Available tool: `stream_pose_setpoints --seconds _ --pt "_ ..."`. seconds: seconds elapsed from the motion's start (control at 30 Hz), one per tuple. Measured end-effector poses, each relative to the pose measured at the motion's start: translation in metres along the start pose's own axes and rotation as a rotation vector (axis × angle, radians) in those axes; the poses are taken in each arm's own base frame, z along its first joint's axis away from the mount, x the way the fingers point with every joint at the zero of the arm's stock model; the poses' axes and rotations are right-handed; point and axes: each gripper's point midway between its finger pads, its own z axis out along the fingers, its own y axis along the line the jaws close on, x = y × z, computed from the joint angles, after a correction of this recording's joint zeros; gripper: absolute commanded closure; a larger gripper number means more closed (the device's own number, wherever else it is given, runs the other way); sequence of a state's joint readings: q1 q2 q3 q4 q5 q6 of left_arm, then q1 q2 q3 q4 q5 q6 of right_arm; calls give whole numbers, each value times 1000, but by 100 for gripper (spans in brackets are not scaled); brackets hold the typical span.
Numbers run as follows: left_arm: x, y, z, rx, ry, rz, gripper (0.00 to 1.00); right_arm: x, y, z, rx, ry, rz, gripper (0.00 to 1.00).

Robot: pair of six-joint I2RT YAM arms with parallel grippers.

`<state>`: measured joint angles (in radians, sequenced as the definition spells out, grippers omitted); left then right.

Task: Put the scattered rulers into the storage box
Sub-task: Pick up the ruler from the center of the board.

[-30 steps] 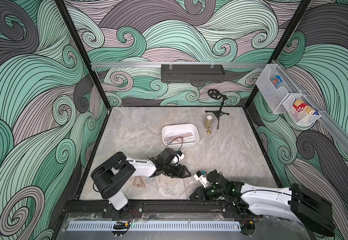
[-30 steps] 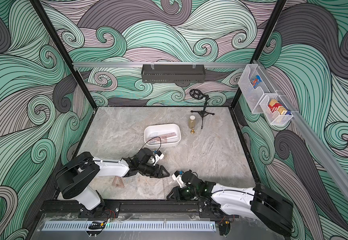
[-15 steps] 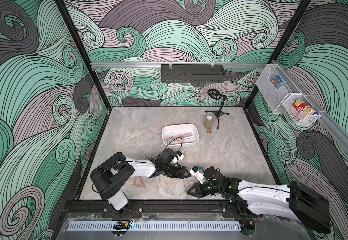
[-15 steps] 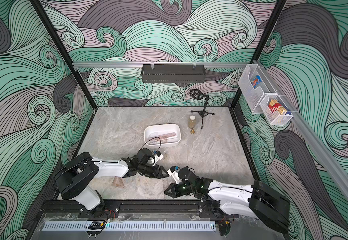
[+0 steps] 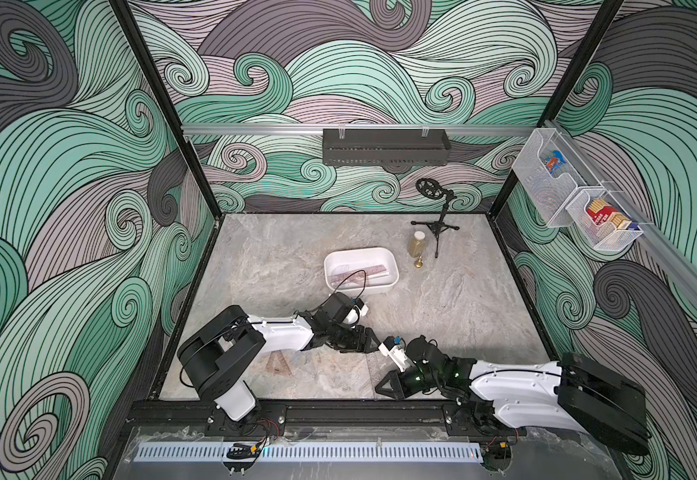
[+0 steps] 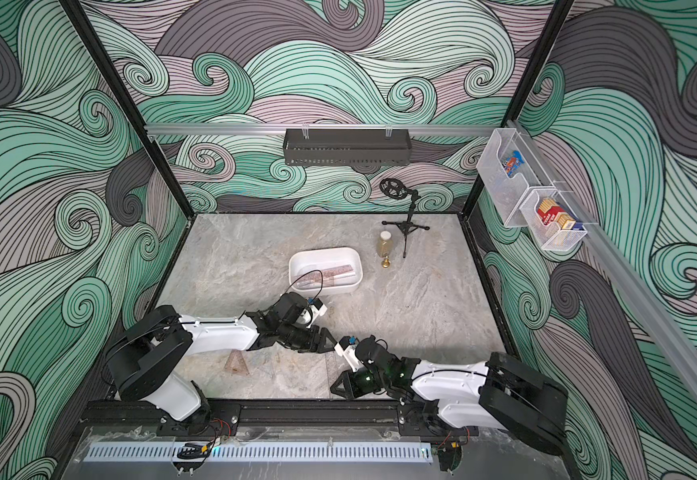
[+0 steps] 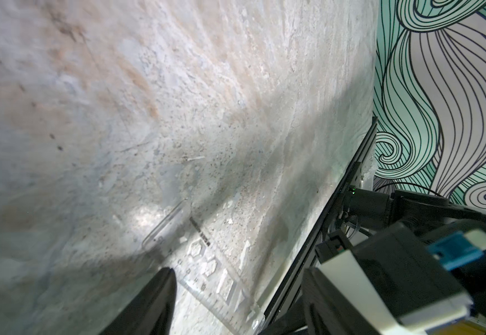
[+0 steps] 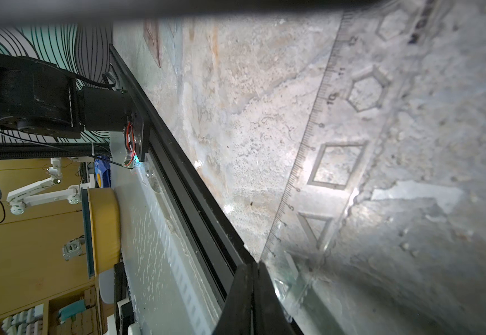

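right wrist view: your right gripper (image 8: 253, 278) jaws together at clear ruler (image 8: 331, 162) end near table (image 8: 236, 116) edge, grip unconfirmed. left gripper (image 5: 365, 343) apart, empty. box (image 5: 376, 286) holds rulers (image 5: 363, 272) already; brown set square (image 5: 275, 365) waits on table.

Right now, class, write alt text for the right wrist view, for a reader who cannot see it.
The right gripper, shut, meets the end of a clear ruler with stencil holes, lying on the marble table beside a black rail.
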<state>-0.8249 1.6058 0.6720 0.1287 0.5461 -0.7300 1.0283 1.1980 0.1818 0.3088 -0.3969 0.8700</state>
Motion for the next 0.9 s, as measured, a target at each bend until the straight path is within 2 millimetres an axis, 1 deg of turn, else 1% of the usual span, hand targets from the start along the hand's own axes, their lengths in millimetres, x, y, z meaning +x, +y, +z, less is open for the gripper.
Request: stream_pose_setpoints --seconds 0.23,0.37,0.57,0.9 --pt "-2 3 -2 -17 2 -8 25 6 -6 3 6 19 8 92" --pt "-8 0 -3 -12 -11 -2 24 9 -5 3 -2 33 6 92" --pt "-10 1 -3 -14 -13 -3 23 15 -5 5 -10 49 -1 92" --pt "-14 5 -4 -23 -16 -8 21 15 -3 8 -33 52 -8 92"
